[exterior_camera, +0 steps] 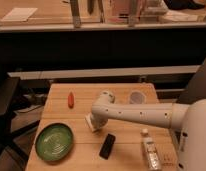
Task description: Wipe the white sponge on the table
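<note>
My white arm reaches in from the right across the wooden table (81, 160). My gripper (92, 122) is low over the tabletop near its middle, just left of the black phone (107, 146). I cannot make out the white sponge apart from the pale end of the gripper; it is hidden under or in the gripper.
An orange carrot-like item (71, 99) lies at the back left. A green plate (54, 141) sits at the front left. A clear round cup (137, 96) stands at the back right. A clear bottle (152, 152) lies at the front right. A dark counter runs behind the table.
</note>
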You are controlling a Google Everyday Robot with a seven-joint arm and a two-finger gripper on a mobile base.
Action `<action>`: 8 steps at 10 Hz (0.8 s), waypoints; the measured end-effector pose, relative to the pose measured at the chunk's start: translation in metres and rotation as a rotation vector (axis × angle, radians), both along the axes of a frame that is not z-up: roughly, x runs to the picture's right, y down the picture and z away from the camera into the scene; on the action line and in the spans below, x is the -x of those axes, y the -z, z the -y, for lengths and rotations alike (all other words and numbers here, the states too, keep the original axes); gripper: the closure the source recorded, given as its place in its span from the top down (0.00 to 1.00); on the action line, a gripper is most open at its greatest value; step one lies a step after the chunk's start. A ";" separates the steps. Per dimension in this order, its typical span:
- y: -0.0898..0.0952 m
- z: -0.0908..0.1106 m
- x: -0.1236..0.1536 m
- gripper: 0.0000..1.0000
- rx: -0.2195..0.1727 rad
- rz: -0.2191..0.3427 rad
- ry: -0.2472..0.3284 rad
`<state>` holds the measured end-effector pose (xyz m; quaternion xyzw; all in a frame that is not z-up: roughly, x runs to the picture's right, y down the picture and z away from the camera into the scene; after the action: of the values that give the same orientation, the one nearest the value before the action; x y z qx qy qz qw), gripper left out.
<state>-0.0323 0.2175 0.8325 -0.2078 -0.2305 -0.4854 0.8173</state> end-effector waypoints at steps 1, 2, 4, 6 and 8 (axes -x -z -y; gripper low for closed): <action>0.000 0.000 0.000 0.00 -0.002 0.003 0.004; -0.002 0.001 0.001 0.00 -0.004 0.007 0.008; -0.003 0.002 0.003 0.00 -0.007 0.014 0.014; -0.004 0.002 0.004 0.00 -0.014 0.021 0.021; -0.005 0.002 0.005 0.00 -0.018 0.028 0.026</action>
<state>-0.0371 0.2156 0.8372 -0.1965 -0.2347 -0.5008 0.8096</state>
